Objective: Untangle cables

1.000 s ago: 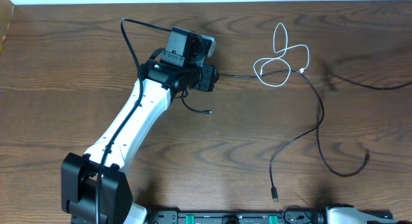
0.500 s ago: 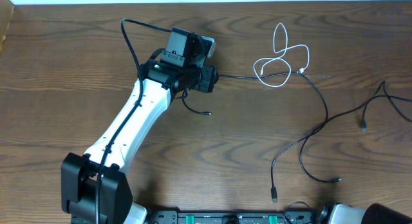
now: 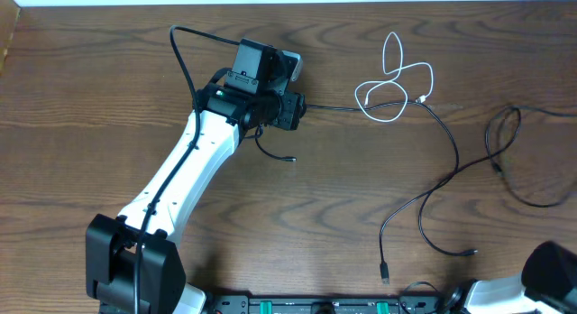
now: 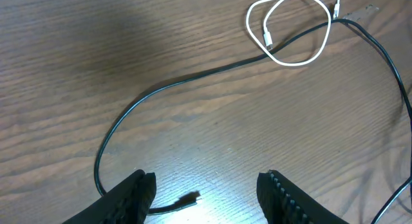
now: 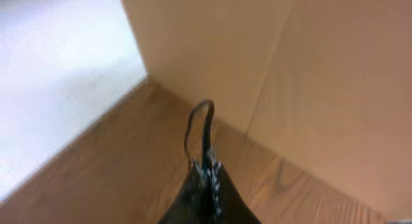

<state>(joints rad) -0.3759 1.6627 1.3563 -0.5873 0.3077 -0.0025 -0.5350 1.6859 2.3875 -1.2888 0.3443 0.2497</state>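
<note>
Overhead, I see the white cable [image 3: 394, 84] coiled on the surface [image 3: 90, 79], black cables [image 3: 456, 159] trailing beside it, my left gripper [image 4: 207, 192] parted left of it, and, in the right wrist view, my right gripper [image 5: 206, 179] clamped on a black loop [image 5: 198, 121].

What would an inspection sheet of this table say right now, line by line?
Surface: brown wooden table.
Job's things: white cable lies in loops and black cables cross it; another black cable runs into them from the right.
Clutter: nothing seen.
Grippers: left gripper open over a plug end; right gripper shut on a thin black loop.
Cables: thick black wire on the left arm.
Surroundings: pale panels in the right wrist view.
</note>
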